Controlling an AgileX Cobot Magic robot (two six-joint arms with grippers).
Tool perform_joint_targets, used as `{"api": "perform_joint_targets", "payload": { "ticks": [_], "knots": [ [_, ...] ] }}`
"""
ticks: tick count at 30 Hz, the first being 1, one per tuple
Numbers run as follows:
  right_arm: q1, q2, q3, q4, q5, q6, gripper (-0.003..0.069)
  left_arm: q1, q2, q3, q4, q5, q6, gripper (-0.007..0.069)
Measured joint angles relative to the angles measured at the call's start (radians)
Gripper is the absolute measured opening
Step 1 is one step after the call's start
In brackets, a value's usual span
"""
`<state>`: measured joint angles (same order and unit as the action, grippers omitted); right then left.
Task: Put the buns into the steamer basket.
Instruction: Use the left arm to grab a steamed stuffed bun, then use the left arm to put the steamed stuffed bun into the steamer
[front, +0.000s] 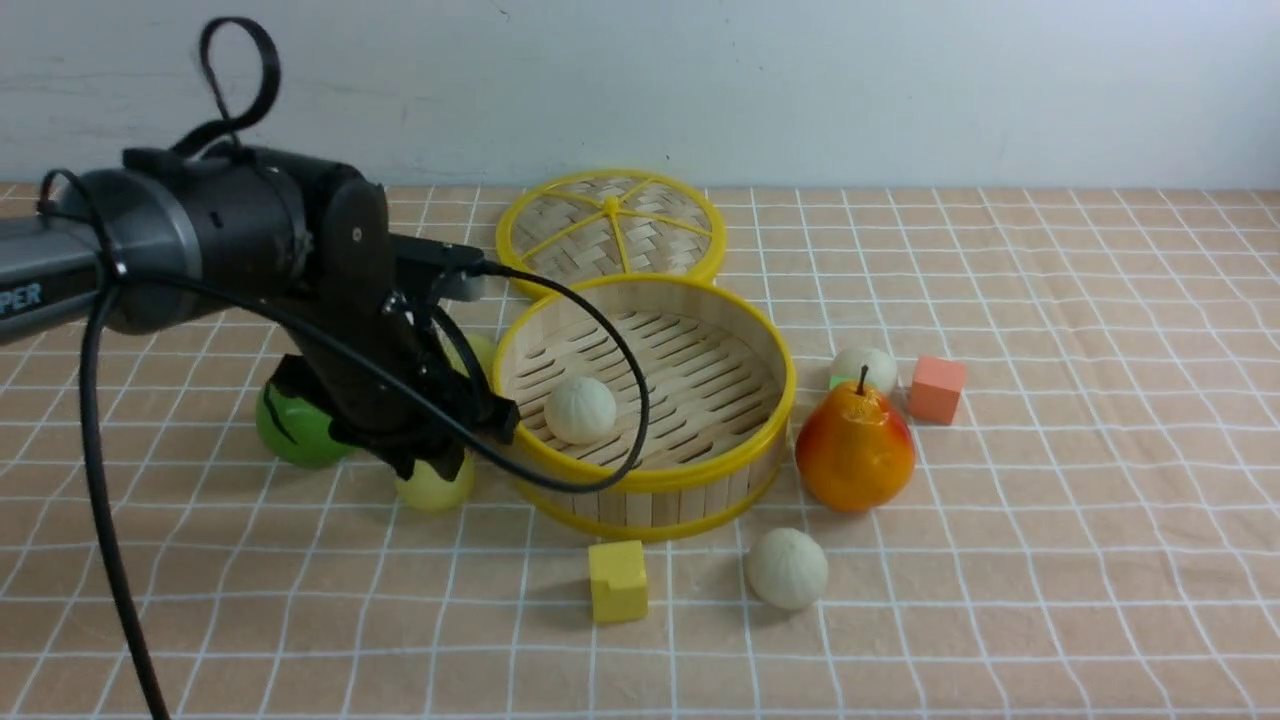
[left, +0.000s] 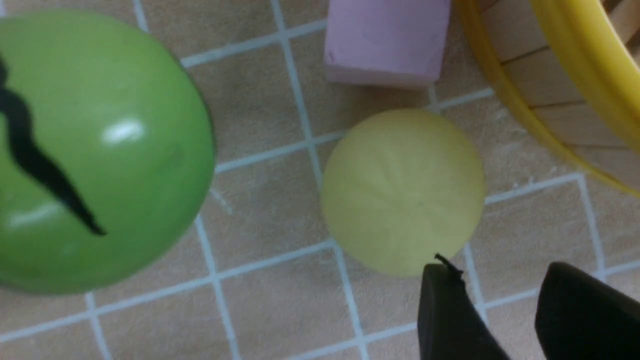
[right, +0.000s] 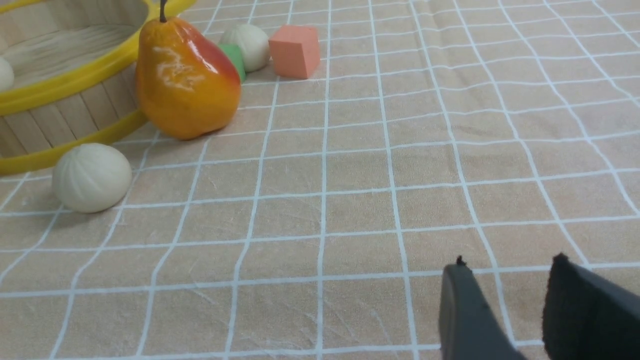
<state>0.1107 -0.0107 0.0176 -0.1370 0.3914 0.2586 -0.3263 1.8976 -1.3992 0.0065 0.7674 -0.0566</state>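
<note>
Nearest the robot, the right gripper (right: 509, 262) hangs over bare peach checked cloth (front: 1000, 600). Its fingers stand apart with nothing between them.

A yellow foam cube (front: 617, 580) and an off-white pleated bun (front: 787, 568) lie on the cloth in front of the basket, apart from each other and outside it.

The left gripper (left: 502, 267) is lowered at the basket's left side, fingers apart, cloth showing between them. A pale yellow round bun (left: 402, 192) lies on the cloth at one fingertip; contact cannot be confirmed. A larger green ball with a black stripe (front: 295, 430) sits to the left of this bun. A lilac block (left: 387, 40) lies near the basket wall.

The round bamboo steamer basket (front: 650, 480), yellow-rimmed, stands upright at centre. A second pleated bun (front: 580, 409) rests on its slatted floor, towards the left. An orange pear (front: 855, 450) stands just beside the basket's right wall.

A second pale yellow bun (front: 481, 352) shows behind the left arm, largely hidden.

Behind the pear lie a third pleated bun (front: 866, 368), a green cube (front: 838, 381) against it, and a salmon cube (front: 937, 389).

Farthest, a flat woven lid with yellow spokes (front: 610, 230) lies behind the basket.
</note>
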Motion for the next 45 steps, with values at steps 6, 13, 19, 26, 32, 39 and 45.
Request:
{"api": "perform_joint_targets", "payload": {
  "ticks": [6, 13, 19, 26, 32, 39, 45],
  "knots": [
    [0.0, 0.0, 0.0, 0.0, 0.0, 0.0, 0.0239, 0.0, 0.022, 0.0, 0.053, -0.071, -0.003, 0.0248],
    [0.0, 0.0, 0.0, 0.0, 0.0, 0.0, 0.0239, 0.0, 0.038, 0.0, 0.09, -0.128, -0.016, 0.0248],
    [0.0, 0.0, 0.0, 0.0, 0.0, 0.0, 0.0239, 0.0, 0.082, 0.0, 0.126, -0.174, -0.016, 0.0248],
    [0.0, 0.0, 0.0, 0.0, 0.0, 0.0, 0.0239, 0.0, 0.093, 0.0, 0.147, -0.198, -0.052, 0.0211],
    [0.0, 0.0, 0.0, 0.0, 0.0, 0.0, 0.0239, 0.0, 0.093, 0.0, 0.147, -0.154, -0.066, -0.0013],
    [0.0, 0.0, 0.0, 0.0, 0.0, 0.0, 0.0239, -0.004, -0.022, -0.001, 0.11, -0.055, -0.094, -0.0013],
    [0.0, 0.0, 0.0, 0.0, 0.0, 0.0, 0.0239, -0.07, -0.147, -0.018, 0.061, -0.192, -0.003, -0.0013]
  ]
}}
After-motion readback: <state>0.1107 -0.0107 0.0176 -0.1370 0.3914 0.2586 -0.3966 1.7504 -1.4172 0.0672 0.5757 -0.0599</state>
